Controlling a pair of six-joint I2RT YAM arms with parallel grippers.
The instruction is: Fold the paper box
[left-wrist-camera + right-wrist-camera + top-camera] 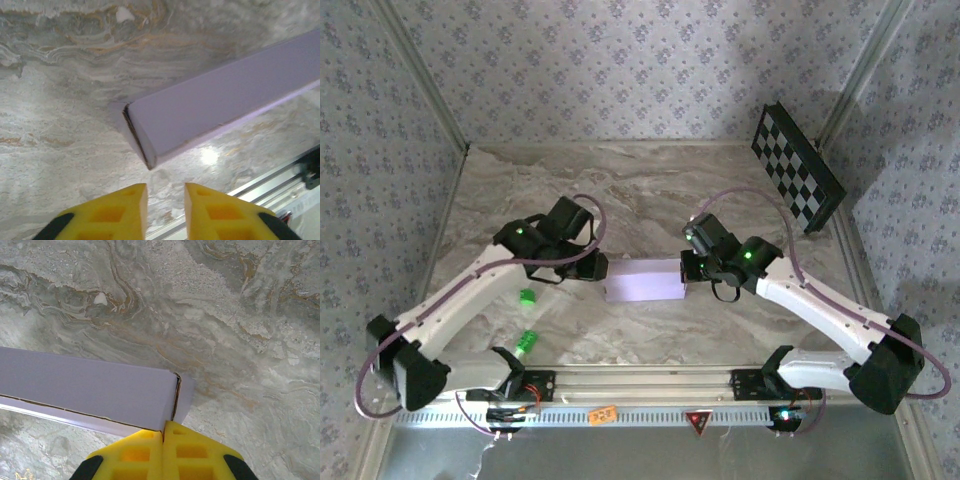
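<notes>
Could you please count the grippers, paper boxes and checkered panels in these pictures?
Grippers: 2, left gripper and right gripper
Paper box: 1
Checkered panel: 1
Total: 4

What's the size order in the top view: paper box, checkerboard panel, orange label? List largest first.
1. The checkerboard panel and the paper box look too alike to rank.
2. The orange label is clearly smallest.
</notes>
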